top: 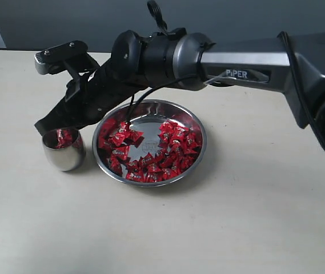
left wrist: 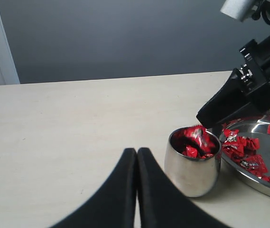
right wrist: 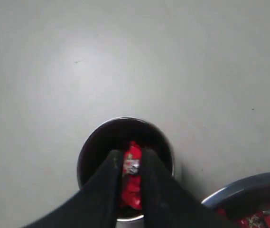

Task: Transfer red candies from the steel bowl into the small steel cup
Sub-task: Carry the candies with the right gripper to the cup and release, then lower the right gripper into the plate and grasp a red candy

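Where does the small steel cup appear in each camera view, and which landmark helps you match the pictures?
Exterior view: the small steel cup stands on the table just left of the steel bowl.
Left wrist view: it stands beyond the left claw, beside the bowl.
Right wrist view: its mouth is seen from above, behind the right claw, with the bowl's rim nearby.
Shared landmark: the steel bowl.

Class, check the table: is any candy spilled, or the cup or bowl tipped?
Nothing stands out. The small steel cup stands upright beside the steel bowl; no red candies lie on the table.
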You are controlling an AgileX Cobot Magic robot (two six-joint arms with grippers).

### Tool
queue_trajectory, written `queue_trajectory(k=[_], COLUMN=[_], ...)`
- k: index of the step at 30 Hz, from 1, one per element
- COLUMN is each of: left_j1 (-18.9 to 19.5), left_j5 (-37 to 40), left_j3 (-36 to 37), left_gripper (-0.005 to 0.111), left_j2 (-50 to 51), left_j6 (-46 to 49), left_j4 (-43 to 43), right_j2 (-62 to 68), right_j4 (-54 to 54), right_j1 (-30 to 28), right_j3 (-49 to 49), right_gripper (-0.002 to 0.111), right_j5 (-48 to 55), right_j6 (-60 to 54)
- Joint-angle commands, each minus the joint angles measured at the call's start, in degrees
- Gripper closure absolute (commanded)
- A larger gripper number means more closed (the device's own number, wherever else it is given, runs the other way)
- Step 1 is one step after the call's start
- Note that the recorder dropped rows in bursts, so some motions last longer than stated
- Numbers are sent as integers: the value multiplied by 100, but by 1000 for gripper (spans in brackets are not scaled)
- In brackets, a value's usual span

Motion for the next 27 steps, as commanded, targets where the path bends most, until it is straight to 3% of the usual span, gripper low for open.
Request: queue_trajectory(k=[1,7,11,27], left_j1=[-10,-10,-10,-10], left_j5=[1,1,1,1], left_j3=[14,14,14,14], left_gripper=[106,106,106,106], left_j2=[-26,-26,-26,-26], left_j6=[-13,-13,-13,-13], left_j4=[4,4,4,4], right_j2=[-25,-161,-54,540], right_j4=[-16,-1163,-2151,-2460], right_j1=[-3,-301,-714,-860], right_j3=[4,4,4,4], right_gripper=[70,70,70,70], right_j5=[-78,147,942,918], right_j6=[-97,772,1434,1438])
